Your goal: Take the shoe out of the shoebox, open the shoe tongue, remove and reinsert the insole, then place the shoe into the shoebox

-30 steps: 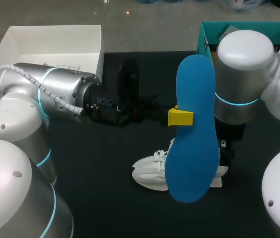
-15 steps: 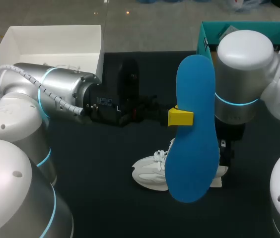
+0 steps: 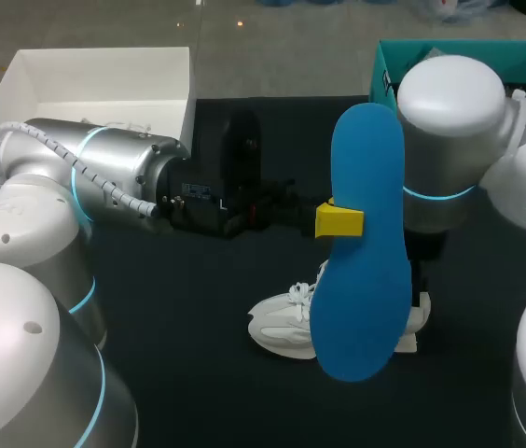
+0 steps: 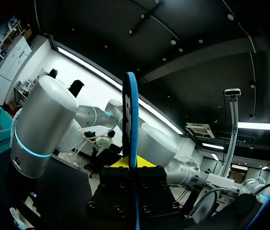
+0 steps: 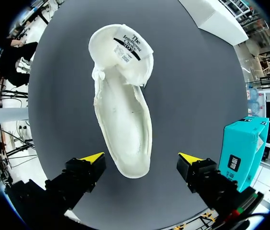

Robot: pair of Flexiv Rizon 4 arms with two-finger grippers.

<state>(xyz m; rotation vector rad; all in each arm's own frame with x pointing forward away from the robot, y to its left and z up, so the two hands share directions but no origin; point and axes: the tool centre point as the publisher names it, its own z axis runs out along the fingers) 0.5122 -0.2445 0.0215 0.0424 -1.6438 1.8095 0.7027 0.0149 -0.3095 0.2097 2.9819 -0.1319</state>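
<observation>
At the far left corner of the surface (image 3: 198,373) sits an open white box (image 3: 95,79). My left arm (image 3: 104,173) comes in just in front of it and stretches toward the middle. The left jaws are clamped on the blue insole (image 3: 361,252), with a yellow tip (image 3: 339,221) pressed on its edge about halfway along. The insole is held upright in the air above the surface. In the left wrist view it shows edge-on (image 4: 131,143) between the two fingers.

The white shoe (image 3: 286,322) lies on the surface below and behind the insole, which hides much of it. In the right wrist view the shoe (image 5: 123,120) is seen from above, its tongue (image 5: 128,48) folded forward. The right jaws hang over the heel end, spread wide apart and touching nothing. My right arm (image 3: 449,140) stands over the shoe, and a teal box (image 3: 524,61) sits at the far right corner.
</observation>
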